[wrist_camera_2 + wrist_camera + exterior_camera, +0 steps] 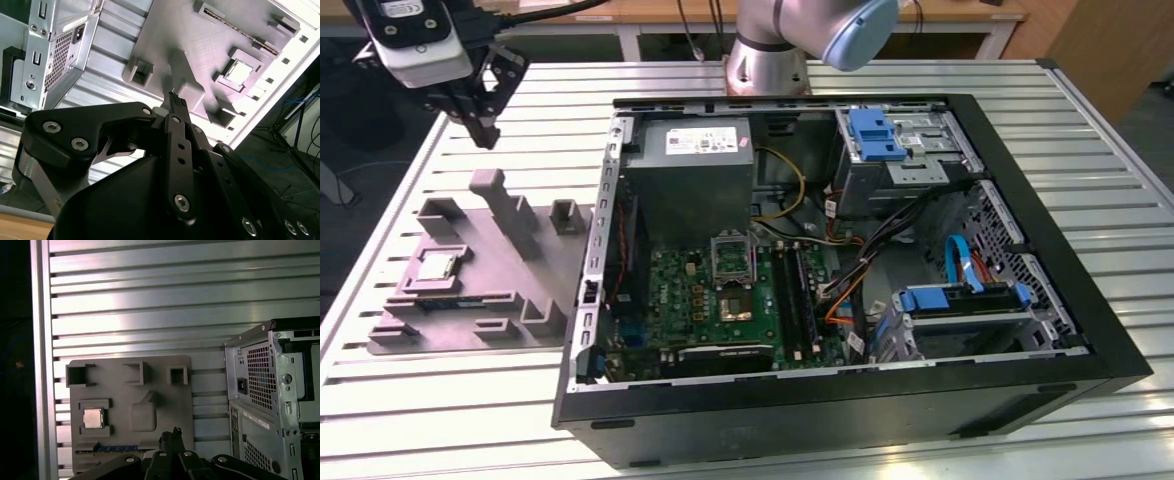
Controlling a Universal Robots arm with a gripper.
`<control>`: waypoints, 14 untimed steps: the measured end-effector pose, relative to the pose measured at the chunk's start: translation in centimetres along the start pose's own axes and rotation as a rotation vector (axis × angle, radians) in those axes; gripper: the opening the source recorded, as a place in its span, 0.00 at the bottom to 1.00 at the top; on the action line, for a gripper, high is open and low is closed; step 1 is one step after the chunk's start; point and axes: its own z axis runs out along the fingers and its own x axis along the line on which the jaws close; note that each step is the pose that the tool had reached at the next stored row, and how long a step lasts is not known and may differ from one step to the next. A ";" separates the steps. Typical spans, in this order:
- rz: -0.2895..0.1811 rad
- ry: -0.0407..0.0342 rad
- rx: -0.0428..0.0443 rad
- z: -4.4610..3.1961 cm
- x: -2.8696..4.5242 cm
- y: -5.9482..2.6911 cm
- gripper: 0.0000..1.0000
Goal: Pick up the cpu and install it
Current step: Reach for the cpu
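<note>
The cpu (438, 265) is a small silver square lying flat in a raised pocket of the grey plastic fixture (500, 240), on the exterior view's left. It also shows in both wrist views (239, 72) (93, 418), in the same pocket. My gripper (484, 133) hangs well above the fixture, far from the cpu. Its black fingers (175, 107) (173, 436) stand together, shut with nothing between them. The open computer case (1067, 300) lies beside the fixture, with the green motherboard and its bare socket (738, 303) facing up.
A grey power supply box (694, 170) and blue-tabbed drive cages (878, 135) fill the case's far side, with loose cables between them. Upright posts (487, 185) rise from the fixture. The ribbed metal table (454, 400) carries everything. A blue-edged strip (117, 447) lies in a fixture slot.
</note>
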 end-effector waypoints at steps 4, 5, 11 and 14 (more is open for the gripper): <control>0.000 0.0000 0.0000 0.03 0.24 -0.02 0.11; 0.000 0.0000 0.0000 0.03 0.30 -0.03 0.11; 0.000 -0.0001 0.0000 0.08 0.60 -0.05 0.11; 0.000 -0.0001 0.0000 0.10 0.72 -0.06 0.11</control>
